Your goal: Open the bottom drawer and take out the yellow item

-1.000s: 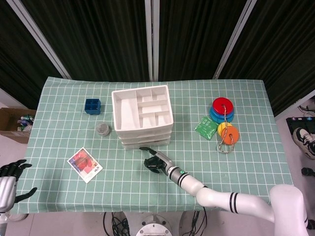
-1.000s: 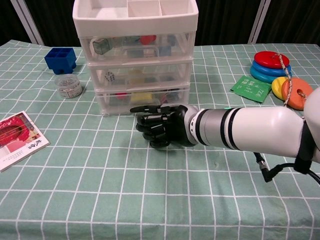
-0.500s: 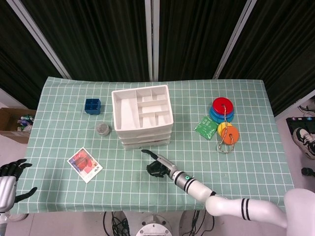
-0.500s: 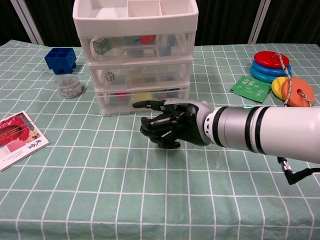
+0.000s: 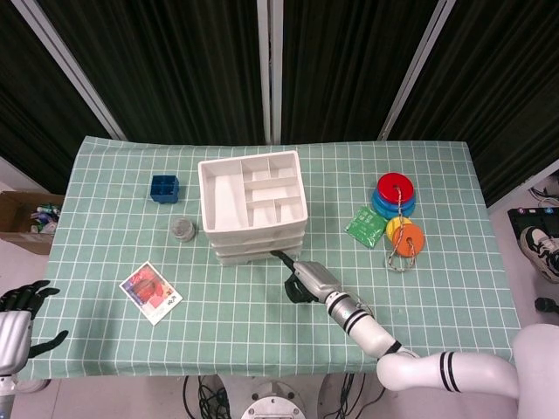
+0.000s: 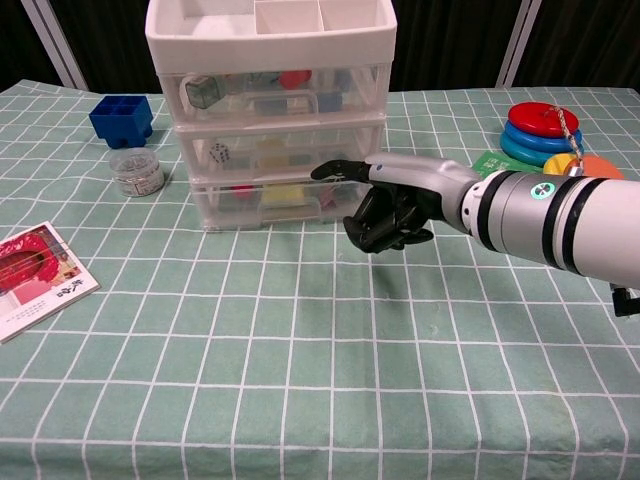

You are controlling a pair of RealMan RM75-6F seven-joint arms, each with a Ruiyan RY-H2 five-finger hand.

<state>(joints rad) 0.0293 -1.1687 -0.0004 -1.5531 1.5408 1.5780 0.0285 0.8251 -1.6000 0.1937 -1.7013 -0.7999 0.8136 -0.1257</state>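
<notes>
Lab: black curtains point(image 5: 175, 61), metal frame posts point(image 5: 271, 65), checked tablecloth point(image 5: 262, 323).

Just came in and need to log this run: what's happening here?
The right hand is at the front of the white drawer unit, near the bottom drawer, fingers curled with one extended toward it. All drawers look closed; a yellow item shows through the bottom one's clear front. The left hand hangs off the table's corner, fingers spread, holding nothing.
</notes>
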